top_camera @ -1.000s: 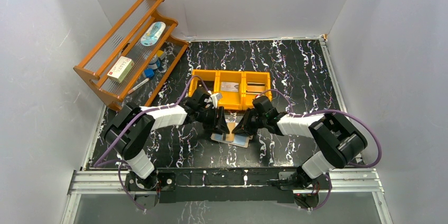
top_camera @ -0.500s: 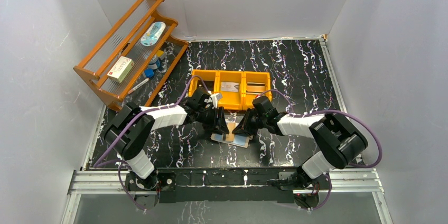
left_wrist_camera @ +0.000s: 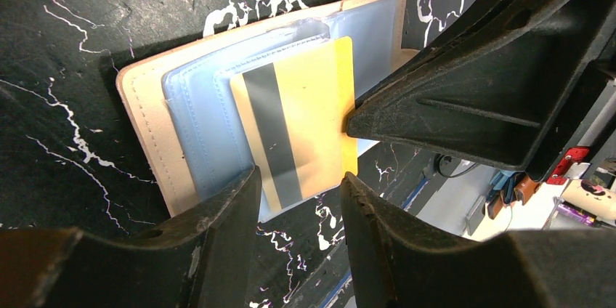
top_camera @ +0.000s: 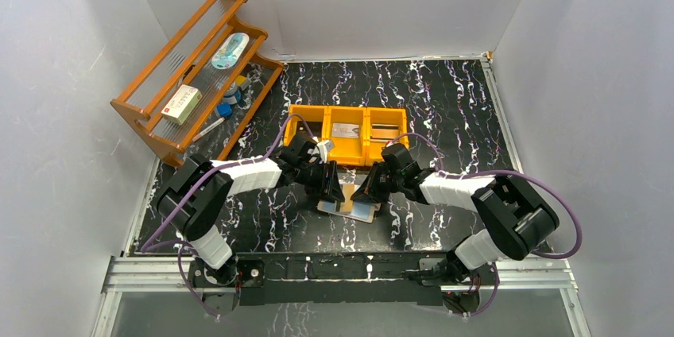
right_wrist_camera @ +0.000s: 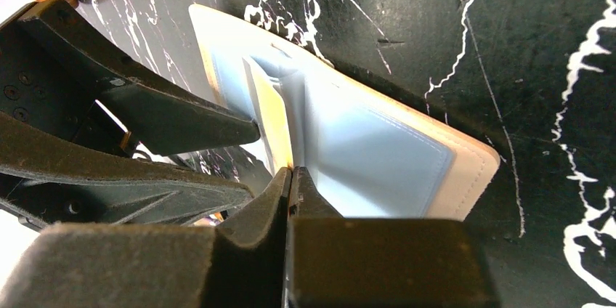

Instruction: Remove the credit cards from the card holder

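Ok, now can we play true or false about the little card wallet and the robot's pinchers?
1. The card holder lies open on the black table. True.
2. The yellow card has a red stripe. False: its stripe is dark grey.
3. The right gripper is pinched shut on the yellow card's edge. True.
4. The card holder sits inside the orange tray. False: it lies on the table in front of the tray.
5. The left gripper has its fingers apart. True.
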Motion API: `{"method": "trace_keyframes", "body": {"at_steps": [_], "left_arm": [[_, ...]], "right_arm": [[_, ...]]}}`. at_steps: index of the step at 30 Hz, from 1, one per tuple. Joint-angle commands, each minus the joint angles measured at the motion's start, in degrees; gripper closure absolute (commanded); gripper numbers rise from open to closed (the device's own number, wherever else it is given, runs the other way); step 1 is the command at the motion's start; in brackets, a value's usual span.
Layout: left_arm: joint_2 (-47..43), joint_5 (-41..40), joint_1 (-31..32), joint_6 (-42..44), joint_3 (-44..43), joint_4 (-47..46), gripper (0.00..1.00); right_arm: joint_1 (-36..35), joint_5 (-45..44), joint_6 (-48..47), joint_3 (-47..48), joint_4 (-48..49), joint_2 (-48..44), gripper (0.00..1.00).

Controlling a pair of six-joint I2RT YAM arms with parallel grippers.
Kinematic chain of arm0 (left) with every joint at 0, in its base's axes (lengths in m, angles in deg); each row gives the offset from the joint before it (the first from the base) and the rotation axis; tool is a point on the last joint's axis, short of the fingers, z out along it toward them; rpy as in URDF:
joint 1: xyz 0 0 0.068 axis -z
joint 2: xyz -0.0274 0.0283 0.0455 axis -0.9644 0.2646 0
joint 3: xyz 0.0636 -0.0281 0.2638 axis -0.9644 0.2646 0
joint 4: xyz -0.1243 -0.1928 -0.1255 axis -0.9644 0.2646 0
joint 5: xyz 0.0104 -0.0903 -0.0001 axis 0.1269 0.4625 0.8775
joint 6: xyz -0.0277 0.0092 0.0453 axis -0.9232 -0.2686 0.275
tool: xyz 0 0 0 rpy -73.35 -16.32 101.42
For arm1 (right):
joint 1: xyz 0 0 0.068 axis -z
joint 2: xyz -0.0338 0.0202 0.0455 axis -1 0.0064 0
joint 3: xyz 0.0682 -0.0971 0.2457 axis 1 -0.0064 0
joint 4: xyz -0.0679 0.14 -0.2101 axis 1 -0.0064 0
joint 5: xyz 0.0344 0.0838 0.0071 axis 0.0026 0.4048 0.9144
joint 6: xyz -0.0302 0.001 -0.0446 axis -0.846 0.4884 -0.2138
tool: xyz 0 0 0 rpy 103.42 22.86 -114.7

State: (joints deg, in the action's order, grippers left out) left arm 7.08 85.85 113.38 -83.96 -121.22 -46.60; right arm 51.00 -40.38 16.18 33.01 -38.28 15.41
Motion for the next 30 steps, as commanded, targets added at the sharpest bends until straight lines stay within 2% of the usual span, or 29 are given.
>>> {"method": "trace_keyframes", "body": {"at_steps": [1, 15, 23, 30], "left_arm": [[0.96, -1.67, 0.38, 1.33, -0.04, 5.30, 0.56], [-0.09, -2.01, 0.37, 1.19, 0.35, 5.38, 0.56], [-2.79, -2.26, 0.39, 0.61, -2.40, 5.56, 0.50], [-2.84, 2.13, 0.39, 1.30, -7.33, 2.87, 0.52]], "right_arm": [[0.22, -0.82, -1.07, 1.94, -1.36, -0.37, 0.98], [2.53, -2.77, -0.74, -4.13, -4.00, -8.53, 0.96], [2.54, -0.48, -0.29, -4.30, -1.09, -5.16, 0.96], [2.65, -0.92, 0.08, -3.38, -0.47, -2.70, 0.96]]}}
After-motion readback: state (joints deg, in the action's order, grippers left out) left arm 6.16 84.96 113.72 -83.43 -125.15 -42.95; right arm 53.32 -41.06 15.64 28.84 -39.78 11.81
